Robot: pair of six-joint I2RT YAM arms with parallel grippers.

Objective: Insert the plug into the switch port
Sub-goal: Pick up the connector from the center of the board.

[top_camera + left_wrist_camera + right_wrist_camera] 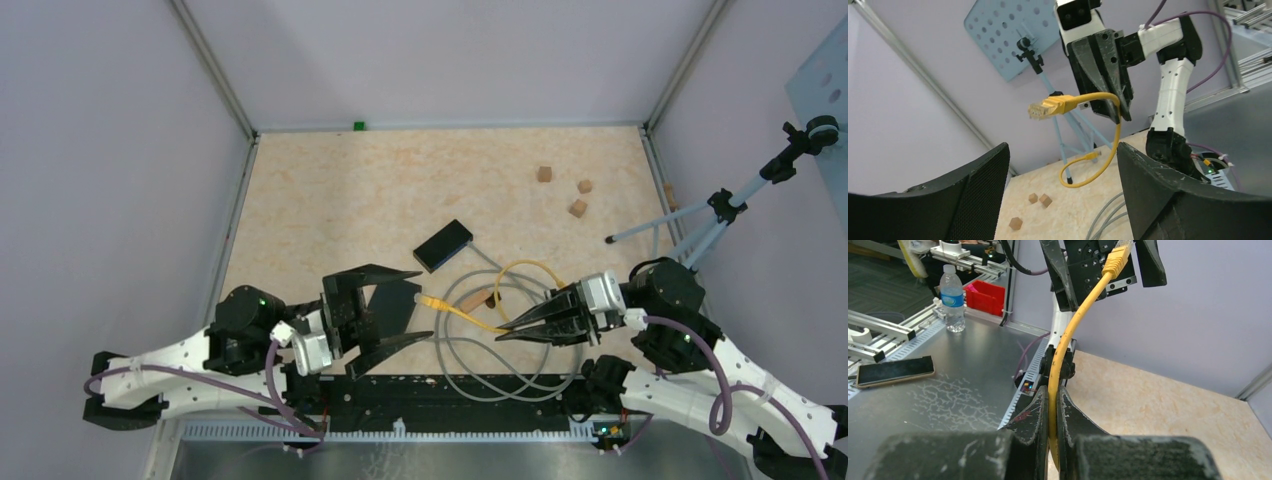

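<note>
Plug (430, 299) on yellow cable (472, 319) held above worktop (350, 200), right gripper (507, 330) jaws pinching the cable behind it, left gripper (420, 305) jaws spread wide, facing the plug, black switch (444, 245) lying just beyond

lilac walls (100, 150), speckled beige tabletop (350, 200)

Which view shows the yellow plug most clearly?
Left wrist: the plug is large, side-on and unobstructed. The top view shows it tiny. The right wrist view shows only its back, cropped.
</note>
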